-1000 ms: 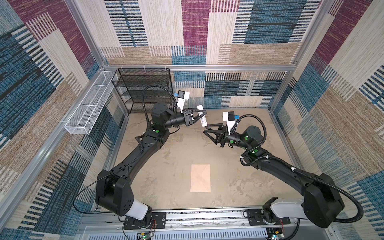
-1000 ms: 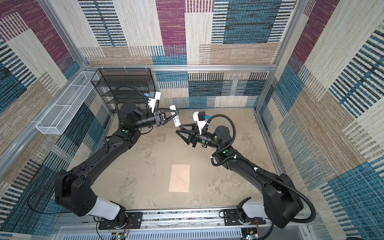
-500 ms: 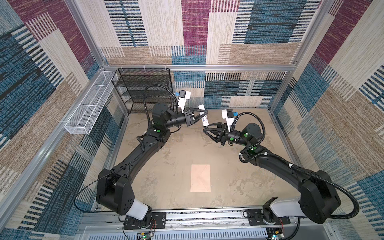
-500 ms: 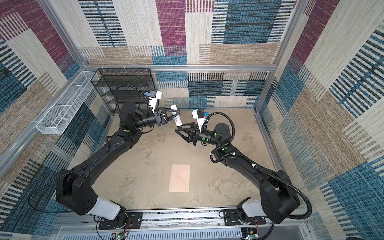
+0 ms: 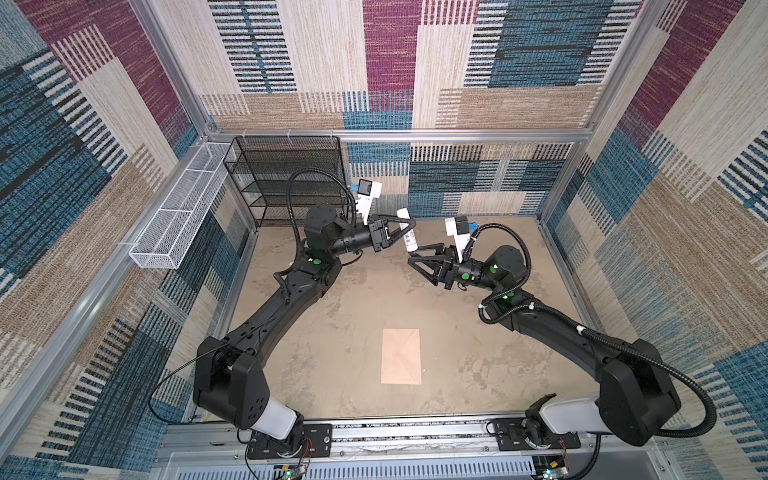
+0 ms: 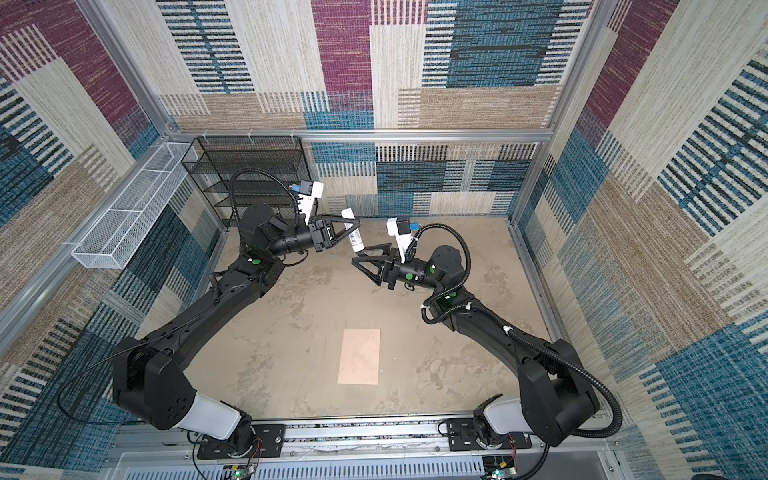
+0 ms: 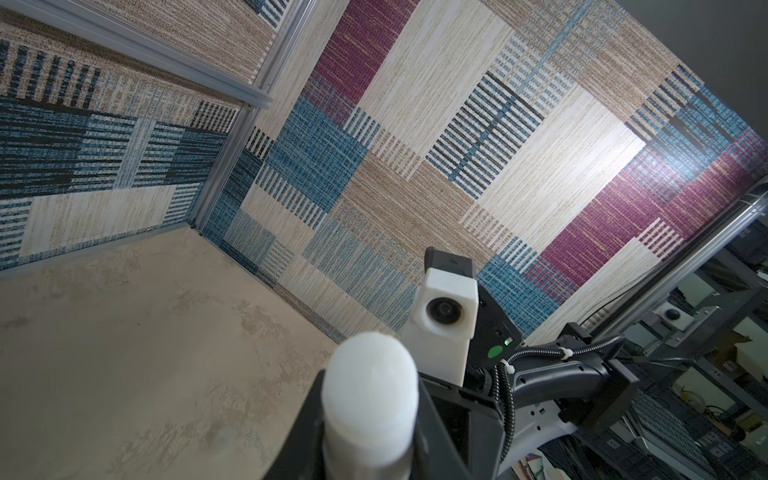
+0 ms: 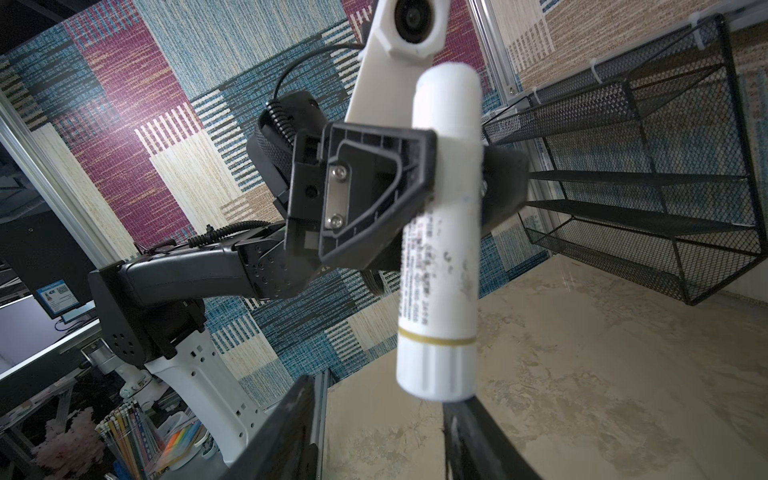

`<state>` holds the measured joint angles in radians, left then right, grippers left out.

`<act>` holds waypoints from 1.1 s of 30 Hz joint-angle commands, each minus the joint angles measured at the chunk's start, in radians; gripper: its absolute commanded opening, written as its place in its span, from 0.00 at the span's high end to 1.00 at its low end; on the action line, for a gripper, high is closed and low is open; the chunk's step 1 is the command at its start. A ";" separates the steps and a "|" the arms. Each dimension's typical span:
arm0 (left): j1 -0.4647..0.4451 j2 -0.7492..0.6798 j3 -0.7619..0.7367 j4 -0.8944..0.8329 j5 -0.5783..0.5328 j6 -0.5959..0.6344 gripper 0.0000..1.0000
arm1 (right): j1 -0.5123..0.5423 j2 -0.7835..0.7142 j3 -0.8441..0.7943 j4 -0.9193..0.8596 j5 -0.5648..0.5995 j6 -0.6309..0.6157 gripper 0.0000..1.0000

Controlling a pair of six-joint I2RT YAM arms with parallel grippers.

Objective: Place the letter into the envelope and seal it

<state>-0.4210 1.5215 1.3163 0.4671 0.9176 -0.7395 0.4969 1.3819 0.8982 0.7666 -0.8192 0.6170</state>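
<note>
The peach-tan envelope (image 5: 401,356) (image 6: 359,356) lies flat on the table near the front, far from both grippers. The letter is out of view. My left gripper (image 5: 409,227) (image 6: 355,226) (image 7: 370,436) is raised over the back of the table and shut on a white cylindrical tube (image 5: 407,235) (image 7: 370,399) (image 8: 440,249), gripped around its middle. My right gripper (image 5: 414,255) (image 6: 360,255) (image 8: 378,432) is open just under the tube's ribbed lower end. That end sits right above one finger (image 8: 469,436), and nothing is between the jaws.
A black wire shelf rack (image 5: 286,178) stands at the back left corner. A white wire basket (image 5: 183,216) hangs on the left wall. Patterned walls enclose the table, and a metal rail (image 5: 415,428) runs along the front.
My right gripper has barely moved and still sits just below the tube's lower end, and its jaws have spread a little. The left arm and the envelope have stayed put.
</note>
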 commanded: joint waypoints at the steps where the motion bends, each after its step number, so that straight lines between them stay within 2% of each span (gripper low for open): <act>1: -0.010 0.001 0.006 0.001 0.085 -0.008 1.00 | -0.009 0.010 0.002 0.045 0.052 0.023 0.46; 17: -0.010 0.010 0.015 0.000 0.088 -0.008 1.00 | -0.036 0.037 0.020 0.009 0.044 0.049 0.42; 27: -0.009 0.021 0.020 -0.005 0.068 -0.002 1.00 | -0.035 0.048 0.034 0.016 -0.053 0.047 0.67; 33: -0.009 0.025 0.031 -0.043 0.022 0.026 1.00 | -0.035 0.045 0.049 -0.017 -0.060 0.013 0.79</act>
<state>-0.4294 1.5463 1.3338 0.4305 0.9611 -0.7322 0.4606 1.4265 0.9360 0.7620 -0.8635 0.6559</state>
